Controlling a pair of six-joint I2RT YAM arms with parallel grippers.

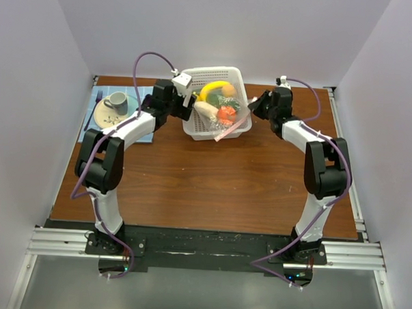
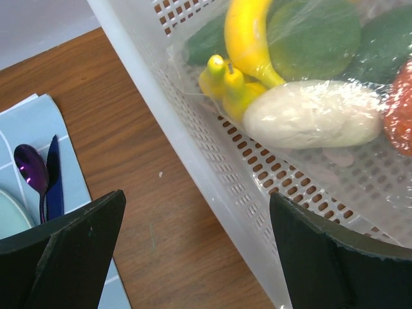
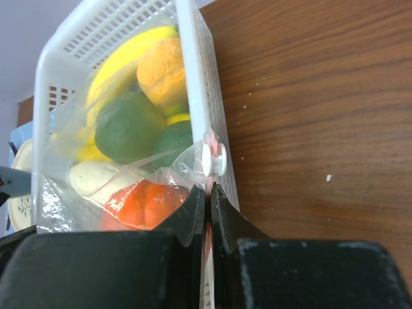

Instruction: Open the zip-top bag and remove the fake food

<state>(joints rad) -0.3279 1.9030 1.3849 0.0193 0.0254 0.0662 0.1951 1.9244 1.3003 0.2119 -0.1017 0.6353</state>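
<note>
The zip-top bag [image 1: 229, 120] lies in a white perforated basket [image 1: 192, 131] at the back of the table, its pink-red strip [image 1: 224, 133] hanging over the front rim. Through the clear plastic I see the fake food: a yellow banana [image 2: 248, 38], a white oblong piece [image 2: 309, 116], an orange [image 3: 161, 71], dark green pieces [image 3: 129, 125] and a red-orange piece [image 3: 145, 199]. My right gripper [image 3: 208, 192] is shut on the bag's zip strip, just in front of the white slider [image 3: 212, 159], at the basket's right side. My left gripper [image 2: 196, 199] stands open, its fingers astride the basket's left wall [image 2: 193, 141].
A blue placemat [image 1: 91, 115] at the back left carries a plate [image 1: 105, 117], a grey cup [image 1: 116, 101], and a purple spoon [image 2: 32, 170] beside a dark knife [image 2: 54, 174]. Brown tabletop [image 1: 205, 182] stretches in front of the basket.
</note>
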